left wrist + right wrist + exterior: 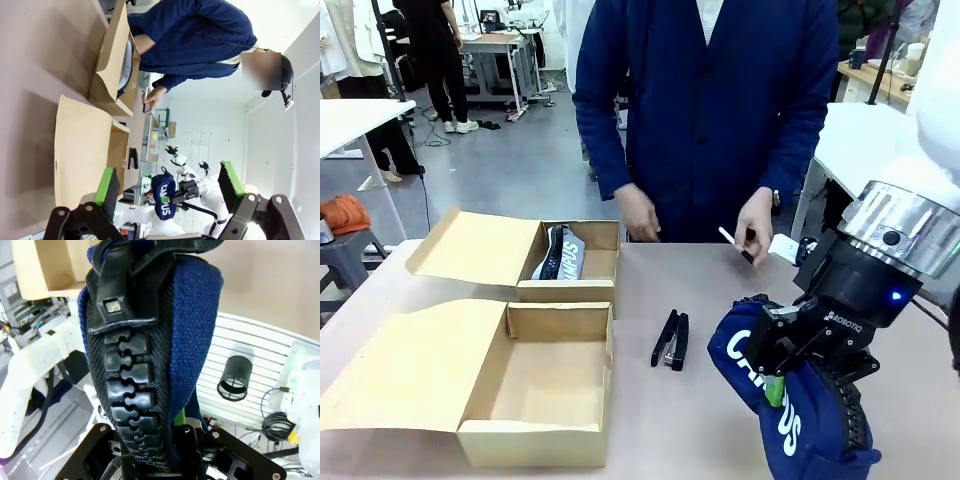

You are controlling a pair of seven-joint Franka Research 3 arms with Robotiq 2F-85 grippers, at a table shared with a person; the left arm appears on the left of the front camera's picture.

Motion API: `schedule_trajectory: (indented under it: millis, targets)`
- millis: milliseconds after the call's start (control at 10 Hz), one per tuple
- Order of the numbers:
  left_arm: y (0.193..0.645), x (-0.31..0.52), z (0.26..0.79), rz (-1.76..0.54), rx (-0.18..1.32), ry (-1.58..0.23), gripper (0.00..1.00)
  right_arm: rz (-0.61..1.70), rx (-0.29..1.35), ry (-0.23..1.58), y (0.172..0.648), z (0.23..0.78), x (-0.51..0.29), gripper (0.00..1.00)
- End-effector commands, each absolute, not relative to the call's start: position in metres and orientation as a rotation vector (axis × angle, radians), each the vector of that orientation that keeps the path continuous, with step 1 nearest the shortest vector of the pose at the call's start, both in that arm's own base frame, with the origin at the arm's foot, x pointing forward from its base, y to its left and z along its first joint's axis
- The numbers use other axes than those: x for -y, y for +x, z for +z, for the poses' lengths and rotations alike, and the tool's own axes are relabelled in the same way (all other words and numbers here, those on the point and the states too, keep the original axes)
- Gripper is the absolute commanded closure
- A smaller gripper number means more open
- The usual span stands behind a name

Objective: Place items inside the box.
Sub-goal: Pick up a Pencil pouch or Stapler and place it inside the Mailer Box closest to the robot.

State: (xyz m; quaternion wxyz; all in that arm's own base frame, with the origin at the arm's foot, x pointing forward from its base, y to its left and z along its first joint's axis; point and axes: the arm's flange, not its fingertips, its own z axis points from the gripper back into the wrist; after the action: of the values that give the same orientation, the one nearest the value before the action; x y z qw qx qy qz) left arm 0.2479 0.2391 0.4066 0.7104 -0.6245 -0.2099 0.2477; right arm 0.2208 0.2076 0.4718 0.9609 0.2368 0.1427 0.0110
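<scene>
Right claw (782, 385): clamped shut on the navy "CAMPUS" pouch (815, 435), held clear of the table.
Pouch axis: long side hangs steeply, its lower end below the claw on my own side; the zip edge runs up along my fingers.
Near box (535, 432): open and empty, well apart to the claw's left, lower than the pouch.
Far box (568, 291): left of the claw and beyond it, already holding another, light grey pouch (560, 255).
Stapler (671, 340): on the table between claw and near box.
Left claw (167, 184): pads spread wide, holding nothing; on the box side.
Nearer arm: my right, since it carries the pouch.
Judgement: carry leftward over the stapler, then lower.
</scene>
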Motion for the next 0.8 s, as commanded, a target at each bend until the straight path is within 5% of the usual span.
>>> schedule_trajectory:
  millis: [0, 700]
  targets:
    - [0.247, -0.237, 0.407, 0.53, 0.481, -1.394, 0.0, -0.013, -0.274, 0.454, 0.213, 0.455, -0.203, 0.93]
    - [0.247, -0.237, 0.407, 0.53, 0.481, -1.394, 0.0, -0.061, -0.241, 0.463, 0.233, 0.47, -0.219, 0.93]
